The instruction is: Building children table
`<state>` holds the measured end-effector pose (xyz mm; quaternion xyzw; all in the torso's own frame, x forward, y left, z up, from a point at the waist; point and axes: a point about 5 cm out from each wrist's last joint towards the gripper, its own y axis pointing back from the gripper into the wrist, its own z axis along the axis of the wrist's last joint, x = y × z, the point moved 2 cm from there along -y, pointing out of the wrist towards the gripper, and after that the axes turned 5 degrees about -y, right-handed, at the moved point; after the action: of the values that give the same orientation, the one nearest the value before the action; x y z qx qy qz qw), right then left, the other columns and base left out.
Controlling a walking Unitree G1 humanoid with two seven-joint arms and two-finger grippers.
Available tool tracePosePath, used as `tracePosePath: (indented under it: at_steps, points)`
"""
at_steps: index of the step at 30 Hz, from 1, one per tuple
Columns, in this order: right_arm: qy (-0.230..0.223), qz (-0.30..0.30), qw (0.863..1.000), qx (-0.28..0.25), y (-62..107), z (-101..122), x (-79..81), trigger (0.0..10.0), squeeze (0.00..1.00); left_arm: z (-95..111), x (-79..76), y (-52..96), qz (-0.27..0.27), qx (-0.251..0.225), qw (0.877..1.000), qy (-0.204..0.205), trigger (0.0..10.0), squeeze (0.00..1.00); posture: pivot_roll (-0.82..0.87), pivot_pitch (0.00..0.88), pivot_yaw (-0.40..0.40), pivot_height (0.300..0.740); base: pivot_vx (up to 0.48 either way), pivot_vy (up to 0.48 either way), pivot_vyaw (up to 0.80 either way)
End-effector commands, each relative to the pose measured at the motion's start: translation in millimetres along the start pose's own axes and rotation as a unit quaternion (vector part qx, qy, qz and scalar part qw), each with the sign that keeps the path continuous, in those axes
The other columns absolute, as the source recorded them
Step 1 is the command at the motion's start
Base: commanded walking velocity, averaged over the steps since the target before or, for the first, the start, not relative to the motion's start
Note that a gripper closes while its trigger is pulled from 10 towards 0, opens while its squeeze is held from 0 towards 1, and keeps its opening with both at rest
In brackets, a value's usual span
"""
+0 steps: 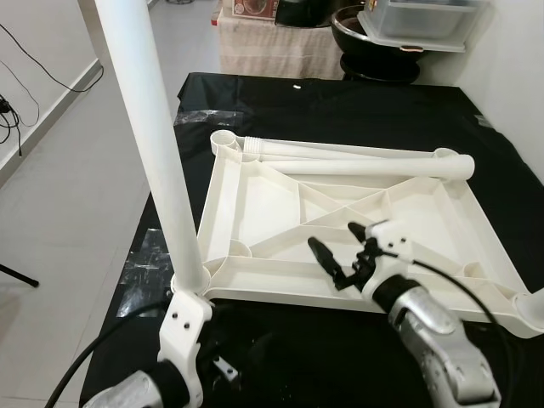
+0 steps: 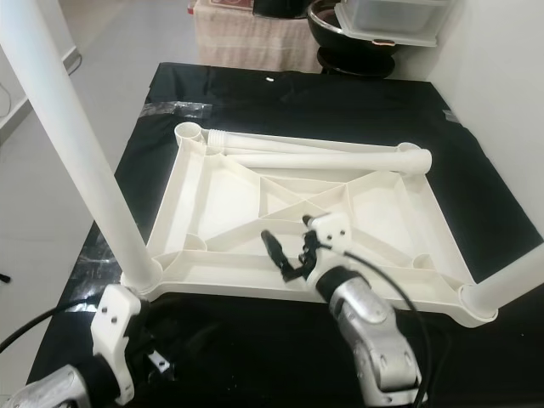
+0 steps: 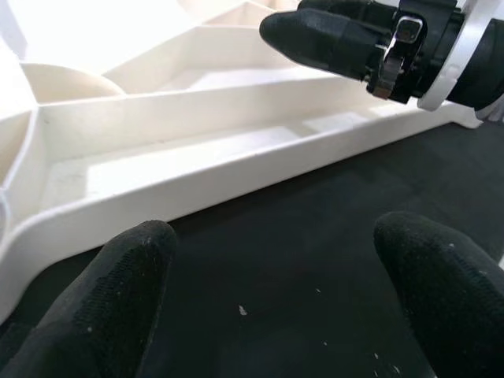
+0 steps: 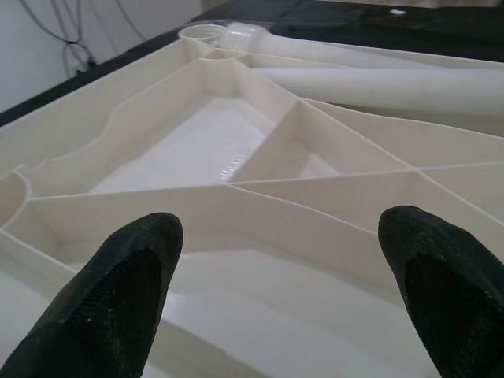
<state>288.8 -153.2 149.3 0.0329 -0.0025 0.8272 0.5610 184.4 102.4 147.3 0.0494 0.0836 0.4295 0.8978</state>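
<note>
A cream-white tabletop (image 1: 255, 200) lies upside down on a black cloth (image 1: 357, 102), ribs facing up. One white leg (image 1: 153, 144) stands upright in its near-left corner socket. A second leg (image 2: 510, 285) rises from the near-right corner. Two more legs (image 1: 365, 160) lie across the far edge. My right gripper (image 1: 334, 238) hovers open over the near middle ribs, nothing between its fingers (image 4: 134, 276). My left gripper (image 3: 276, 260) is open low over the cloth, just in front of the tabletop's near rim (image 3: 236, 157), beside the upright leg's base.
Pale tiled floor (image 1: 76, 187) borders the cloth on the left, with cables (image 1: 13, 110) by the wall. Crinkled clear plastic (image 1: 149, 259) lies at the cloth's left edge. A black bowl (image 1: 365, 38), a clear container (image 1: 425, 17) and a covered box (image 1: 272, 47) stand at the back.
</note>
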Motion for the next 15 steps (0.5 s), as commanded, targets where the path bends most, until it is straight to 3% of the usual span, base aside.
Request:
tracePosePath:
  at_steps: [1, 11, 13, 15]
  points:
    - [0.006, -0.01, 1.0, -0.001, 2.9, 1.9, -1.3, 10.0, 0.0, -6.3, 0.1, 0.7, 0.004, 0.015, 1.0, 0.007, 10.0, 0.0, 0.02, 0.13, -0.08, 0.74, -0.341, 0.0, 0.0]
    - [-0.017, -0.034, 0.999, -0.006, 4.6, 6.6, 2.7, 10.0, 0.0, -6.3, 2.4, -2.7, 0.009, 0.012, 1.0, 0.002, 10.0, 0.0, 0.01, 0.123, -0.075, 0.74, -0.334, 0.0, 0.0]
    - [-0.021, -0.052, 0.998, -0.001, 4.8, 5.2, 2.4, 10.0, 0.0, -2.5, 9.0, -5.0, 0.029, -0.004, 0.999, -0.025, 10.0, 0.0, 0.01, 0.119, -0.073, 0.74, 0.0, 0.0, 0.0]
    - [-0.021, -0.052, 0.998, -0.001, 4.8, 5.2, 2.4, 10.0, 0.0, -2.5, 9.0, -5.0, 0.029, -0.004, 0.999, -0.025, 10.0, 0.0, 0.01, 0.119, -0.073, 0.74, 0.0, 0.0, 0.0]
